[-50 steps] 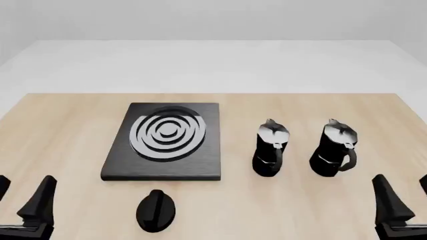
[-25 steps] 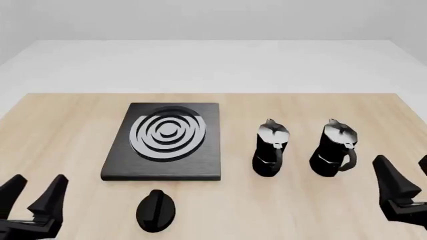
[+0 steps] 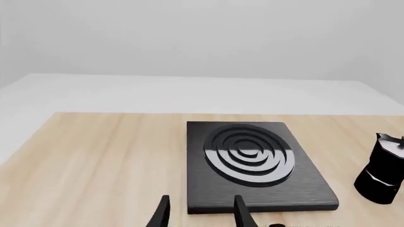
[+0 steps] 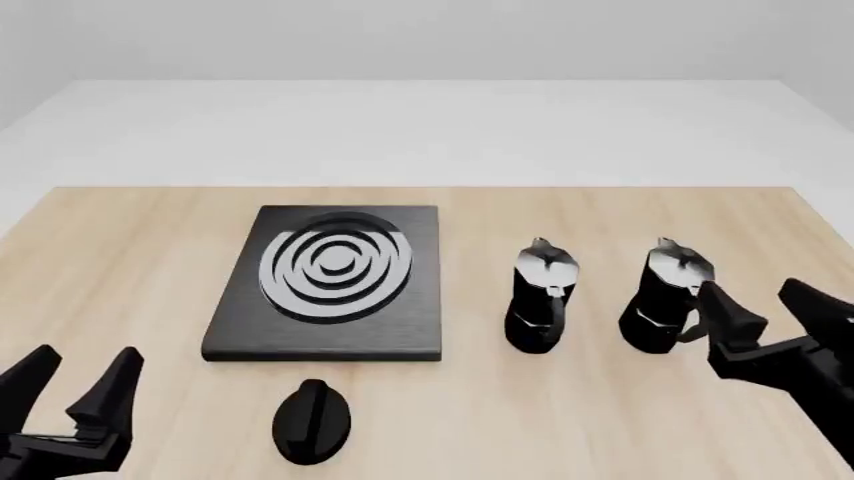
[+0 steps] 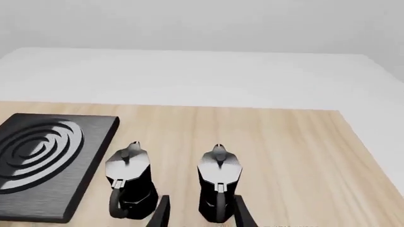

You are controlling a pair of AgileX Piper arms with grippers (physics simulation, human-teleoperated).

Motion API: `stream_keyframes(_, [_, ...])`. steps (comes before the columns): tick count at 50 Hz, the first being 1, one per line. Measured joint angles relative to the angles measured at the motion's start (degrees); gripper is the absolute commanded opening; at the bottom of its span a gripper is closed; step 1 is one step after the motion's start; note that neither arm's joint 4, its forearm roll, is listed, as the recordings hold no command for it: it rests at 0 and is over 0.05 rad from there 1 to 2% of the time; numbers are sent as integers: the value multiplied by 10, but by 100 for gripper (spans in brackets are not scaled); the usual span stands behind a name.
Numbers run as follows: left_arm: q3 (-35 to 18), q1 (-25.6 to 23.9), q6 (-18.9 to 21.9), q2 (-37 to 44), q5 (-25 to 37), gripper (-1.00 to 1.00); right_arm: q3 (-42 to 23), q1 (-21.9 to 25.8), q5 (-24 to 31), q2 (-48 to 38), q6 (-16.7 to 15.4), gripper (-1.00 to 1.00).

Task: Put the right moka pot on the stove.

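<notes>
The right moka pot (image 4: 665,297) stands upright on the table, black with a silver lid, handle facing me; it also shows in the right wrist view (image 5: 218,189). The second moka pot (image 4: 541,297) stands to its left, and shows in the right wrist view (image 5: 129,182). The stove (image 4: 331,283) lies left of both pots, burner rings up; it shows in the left wrist view (image 3: 250,163). My right gripper (image 4: 770,315) is open, just right of and in front of the right pot, not touching. My left gripper (image 4: 74,382) is open and empty at the front left.
A small black oval knob (image 4: 312,421) lies on the table in front of the stove. The wooden table (image 4: 134,260) ends behind the stove, with white floor beyond.
My right gripper has moved up, forward and left, close to the right pot's handle side. My left gripper rose into view earlier and has barely shifted since. Pots and stove have not moved.
</notes>
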State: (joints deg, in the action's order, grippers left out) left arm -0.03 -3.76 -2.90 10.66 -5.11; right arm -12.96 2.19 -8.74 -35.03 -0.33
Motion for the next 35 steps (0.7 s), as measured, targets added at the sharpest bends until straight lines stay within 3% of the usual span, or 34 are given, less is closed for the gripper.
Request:
stream_keyframes(18, [0,-7,17,2,0,100,26,-21,-91,-110,-43,100])
stream_keyframes(35, [0,-8,26,1,2,100,28,-26,-191,-232,-60,100])
